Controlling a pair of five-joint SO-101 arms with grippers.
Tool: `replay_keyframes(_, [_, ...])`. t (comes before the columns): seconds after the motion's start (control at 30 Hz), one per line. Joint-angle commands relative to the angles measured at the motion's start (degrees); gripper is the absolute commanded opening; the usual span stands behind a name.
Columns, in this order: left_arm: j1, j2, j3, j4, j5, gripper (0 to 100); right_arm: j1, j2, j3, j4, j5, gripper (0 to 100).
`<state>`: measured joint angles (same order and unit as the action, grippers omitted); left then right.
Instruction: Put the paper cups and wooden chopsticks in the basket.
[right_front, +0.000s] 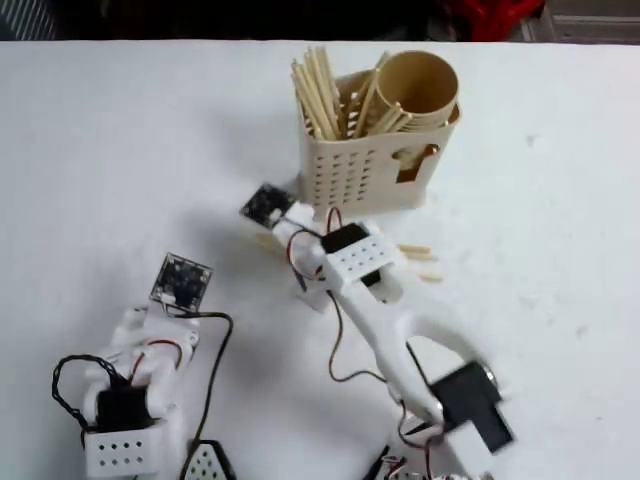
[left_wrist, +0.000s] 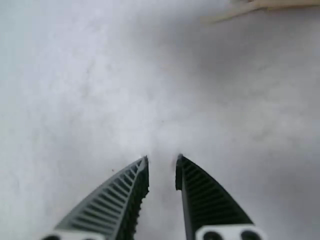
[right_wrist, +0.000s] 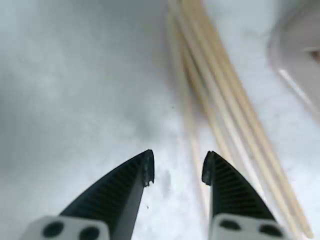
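Left gripper (left_wrist: 161, 160): toward the near-left corner of the table (right_front: 120, 130), pointed at bare surface. Fingers a narrow gap apart, nothing between them.

Right gripper (right_wrist: 179, 160): mid-table, just in front of the basket (right_front: 370, 175). Fingers moderately spread, empty. Loose chopsticks (right_wrist: 220, 100) lie flat on the table, passing just beside one fingertip.

Basket: upright near the far edge, about centre. Holds standing chopsticks (right_front: 320, 90) on its left side and paper cups (right_front: 420, 85) on its right.

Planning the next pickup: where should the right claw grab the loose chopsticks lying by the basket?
Probably mid-length, from above, with the right claw straddling across the chopsticks: they lie flat, side by side on the table, with the basket close alongside.
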<state>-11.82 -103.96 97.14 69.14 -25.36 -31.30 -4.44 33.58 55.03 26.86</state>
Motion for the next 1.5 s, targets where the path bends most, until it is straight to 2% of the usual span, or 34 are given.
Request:
replay_keyframes(0.0, [0.6, -0.5, -0.2, 0.4, 0.1, 11, 1.7, -3.6, -1.3, 0.2, -0.6, 17.6])
replay_keyframes(0.27, [0.6, -0.5, -0.2, 0.5, 0.1, 11, 2.0, 9.9, -1.8, -9.0, -0.1, 17.8])
replay_keyframes(0.37, [0.6, -0.5, -0.2, 1.0, 0.1, 11, 1.7, 13.1, -2.6, -8.7, 2.8, 17.6])
replay_keyframes(0.47, [0.6, -0.5, -0.2, 1.0, 0.1, 11, 1.9, 13.5, -3.9, -7.0, 2.6, 16.7])
replay_keyframes(0.67, [0.6, -0.5, -0.2, 1.0, 0.1, 11, 1.5, 12.1, -3.9, -5.1, 2.5, 1.2])
replay_keyframes(0.83, [0.6, -0.5, -0.2, 1.0, 0.1, 11, 1.9, 4.3, -2.9, -1.5, -0.9, 1.6])
replay_keyframes(1.0, [0.6, -0.5, -0.2, 1.0, 0.1, 11, 1.5, -9.6, 2.0, -1.4, -1.8, 1.6])
replay_keyframes(1.13, [0.6, -0.5, -0.2, 1.0, 0.1, 11, 1.6, -24.5, 2.5, 0.5, -9.1, 1.6])
replay_keyframes(1.3, [0.6, -0.5, -0.2, 1.0, 0.1, 11, 1.0, -40.9, -5.7, -0.3, -11.5, 1.6])
replay_keyframes(1.47, [0.6, -0.5, -0.2, 1.0, 0.1, 11, 2.2, -41.5, -17.8, -8.6, -11.5, 1.6])
